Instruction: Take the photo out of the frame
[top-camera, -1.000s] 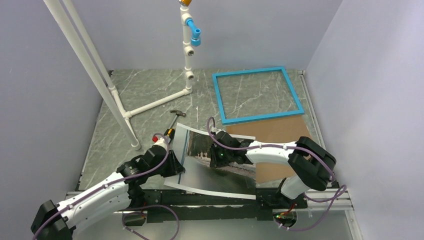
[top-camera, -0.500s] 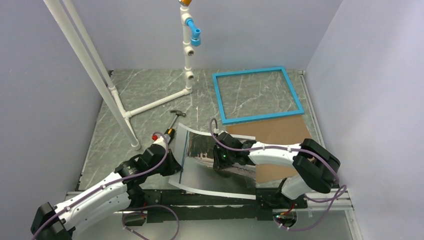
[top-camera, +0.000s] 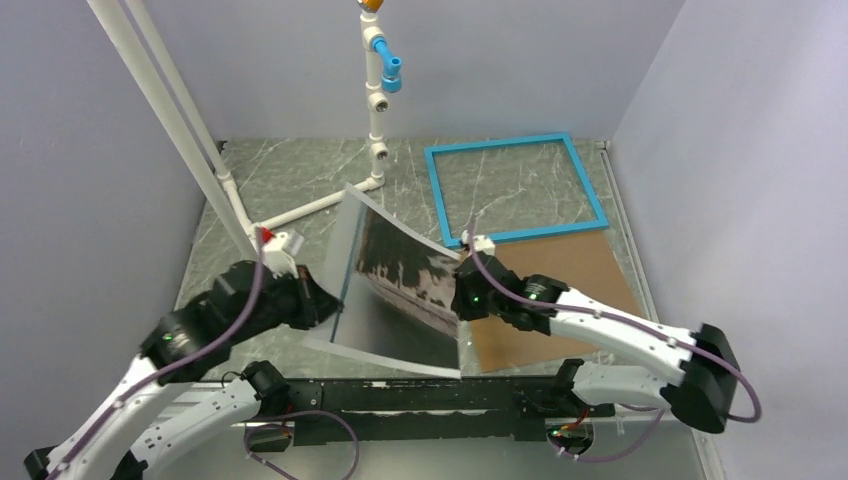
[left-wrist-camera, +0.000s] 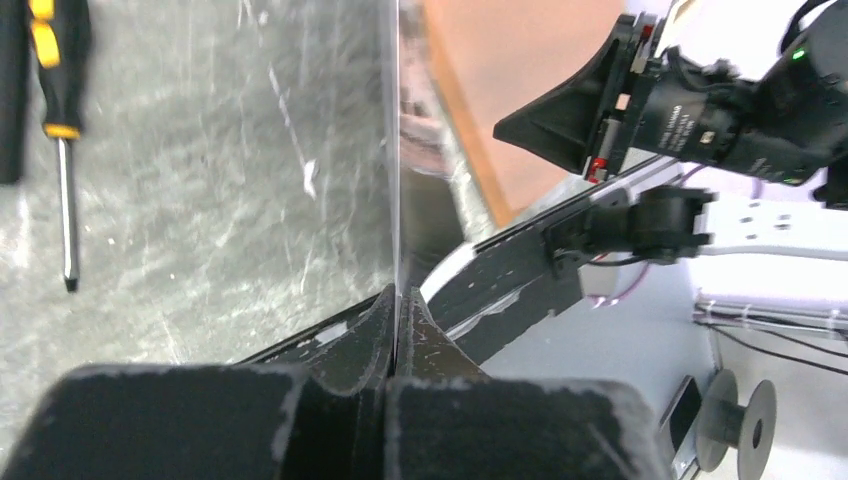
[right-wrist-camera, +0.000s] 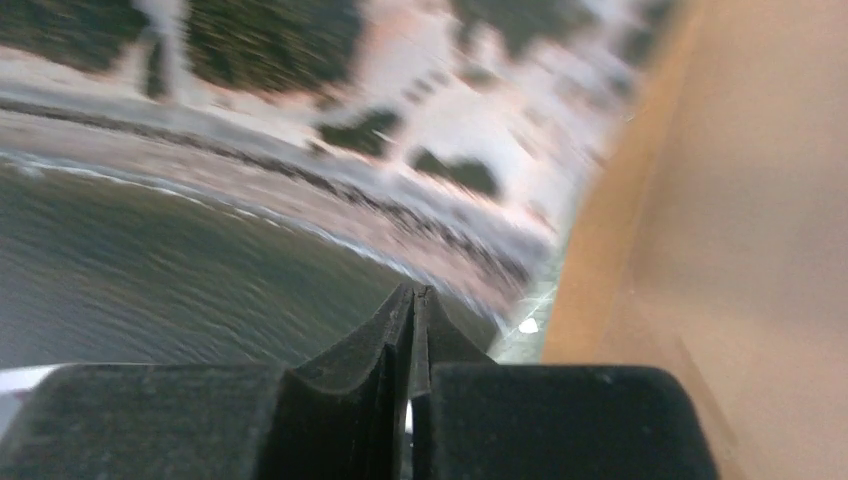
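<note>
In left hand (left-wrist-camera: 397, 325), photo (left-wrist-camera: 397, 180) edge-on, picture unreadable

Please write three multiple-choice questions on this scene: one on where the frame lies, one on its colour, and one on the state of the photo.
1. Where is the frame?
A) on the far right part of the table, beyond the brown board
B) under the photo
C) in the left gripper

2. What colour is the frame?
A) red
B) turquoise-blue
C) black

3. What is the state of the photo?
A) flat on the table
B) inside the frame
C) held up, with a gripper shut on one side

Answers:
1 A: it lies empty, just past the board.
2 B: its rim is bright blue.
3 C: the left gripper pinches one edge, and the sheet is tilted above the table.
</note>
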